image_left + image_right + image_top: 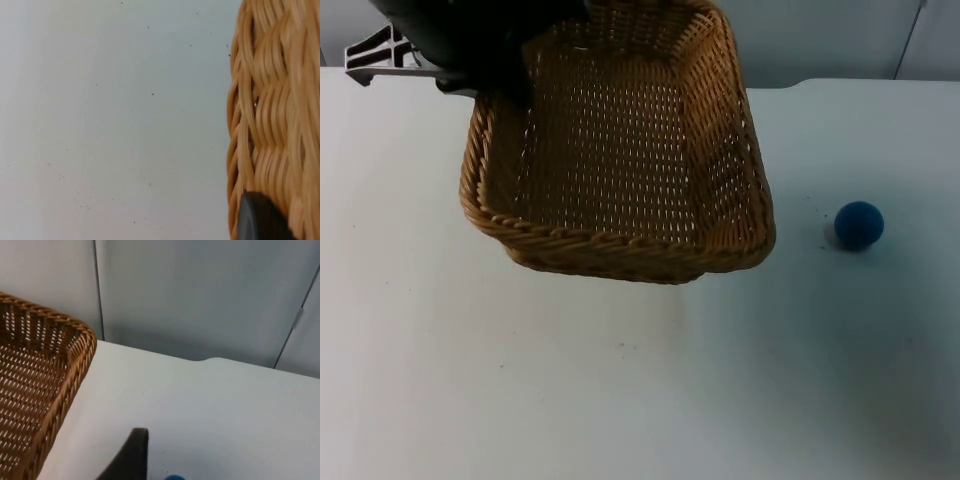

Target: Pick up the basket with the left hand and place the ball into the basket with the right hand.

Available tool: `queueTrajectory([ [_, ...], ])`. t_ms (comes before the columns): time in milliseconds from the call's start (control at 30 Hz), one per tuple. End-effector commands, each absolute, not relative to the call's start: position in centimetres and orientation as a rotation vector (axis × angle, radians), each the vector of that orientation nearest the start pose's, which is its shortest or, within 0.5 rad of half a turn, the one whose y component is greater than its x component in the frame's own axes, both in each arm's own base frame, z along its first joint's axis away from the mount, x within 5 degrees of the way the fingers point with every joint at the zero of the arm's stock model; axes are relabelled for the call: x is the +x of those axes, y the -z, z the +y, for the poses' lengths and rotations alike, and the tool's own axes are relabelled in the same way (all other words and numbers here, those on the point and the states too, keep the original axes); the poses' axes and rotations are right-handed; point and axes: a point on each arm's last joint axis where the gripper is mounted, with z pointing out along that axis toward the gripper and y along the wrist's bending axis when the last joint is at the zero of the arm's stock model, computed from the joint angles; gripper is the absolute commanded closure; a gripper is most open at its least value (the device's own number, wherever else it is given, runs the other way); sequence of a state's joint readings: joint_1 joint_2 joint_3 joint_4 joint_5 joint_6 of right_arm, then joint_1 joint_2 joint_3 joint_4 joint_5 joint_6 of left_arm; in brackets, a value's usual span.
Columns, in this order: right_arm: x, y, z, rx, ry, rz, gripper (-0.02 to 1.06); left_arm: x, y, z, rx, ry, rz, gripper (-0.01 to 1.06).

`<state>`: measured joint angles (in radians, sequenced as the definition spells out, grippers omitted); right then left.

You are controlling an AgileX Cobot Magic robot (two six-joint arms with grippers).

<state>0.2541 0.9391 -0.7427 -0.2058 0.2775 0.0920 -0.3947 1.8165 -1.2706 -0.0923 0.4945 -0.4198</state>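
Note:
A woven wicker basket hangs tilted above the table's middle, with nothing in it. My left gripper is shut on the basket's far left rim. In the left wrist view a black fingertip presses against the basket's woven wall. The blue ball rests on the table to the right of the basket, apart from it. My right gripper hovers over the white table, with the basket's corner to one side and the top of the ball just past it.
The white table ends at a grey partition wall behind the basket. A black and white bracket sits at the far left edge, beside the left arm.

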Motion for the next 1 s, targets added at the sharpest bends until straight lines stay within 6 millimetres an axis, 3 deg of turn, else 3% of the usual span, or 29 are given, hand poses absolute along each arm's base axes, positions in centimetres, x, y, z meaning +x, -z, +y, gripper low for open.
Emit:
queueTrajectory([
  [0, 20.3, -33.5, 4.5, -0.321, -0.042, 1.891, 0.06, 36.2, -23.4, -15.6, -0.111, 0.424, 2.520, 1.05],
  [267, 23.7, -31.1, 4.8, -0.345, -0.010, 1.928, 0.06, 36.3, -23.4, -15.5, -0.076, 0.390, 2.515, 1.05],
  [400, 26.9, -28.7, 1.9, -0.156, 0.007, 1.960, 0.06, 36.3, -23.4, -15.5, -0.064, 0.382, 2.513, 1.05],
  [467, 27.4, -28.3, 1.6, -0.144, 0.013, 1.957, 0.06, 36.3, -23.4, -15.5, -0.061, 0.378, 2.513, 1.05],
  [800, 31.3, -22.8, 1.9, -0.128, -0.018, 2.108, 0.06, 36.4, -23.4, -15.4, -0.047, 0.368, 2.503, 1.05],
  [967, 35.1, -20.8, 2.4, -0.098, -0.013, 2.276, 0.06, 36.3, -23.4, -15.4, -0.047, 0.363, 2.516, 1.05],
])
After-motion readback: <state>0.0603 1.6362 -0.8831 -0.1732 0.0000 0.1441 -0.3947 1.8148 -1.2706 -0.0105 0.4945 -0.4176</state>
